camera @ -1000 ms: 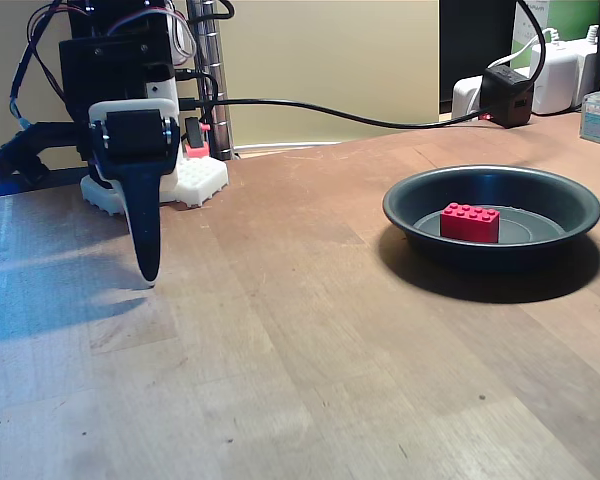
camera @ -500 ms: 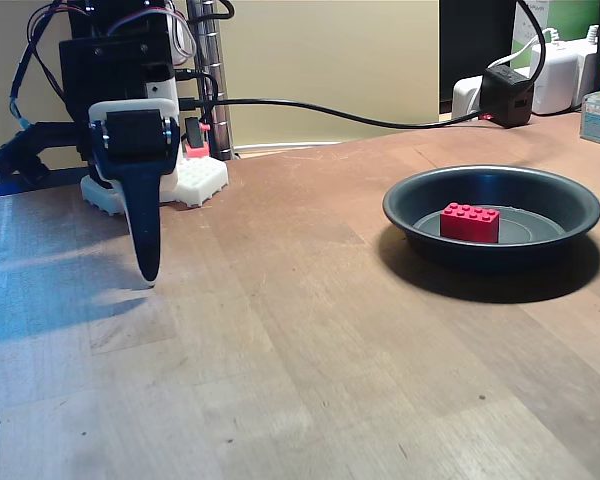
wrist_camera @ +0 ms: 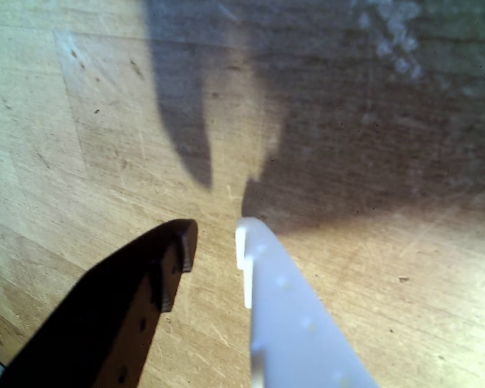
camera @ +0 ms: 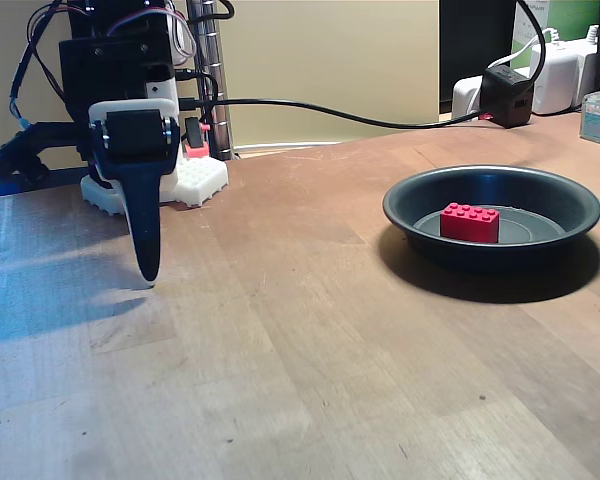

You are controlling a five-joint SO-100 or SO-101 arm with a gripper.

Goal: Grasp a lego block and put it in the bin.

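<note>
We judge the job done: the red lego block [camera: 470, 222] sits inside the dark bin [camera: 400, 205], well apart from our gripper [camera: 146, 272]. In the wrist view our gripper [wrist_camera: 213, 242] holds nothing, its jaws slightly apart over bare table [wrist_camera: 81, 105], so nothing remains but to rest.

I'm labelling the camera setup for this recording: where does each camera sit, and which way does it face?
Wrist view: rides on the arm, looking down at bare wooden table; the gripper enters from below, one black finger and one white, slightly apart, holding nothing.
Fixed view: sits low at the table's edge, facing across it; the arm stands at left, gripper pointing down, the red lego block inside the bin at right.
Shared: the gripper and tabletop.
</note>
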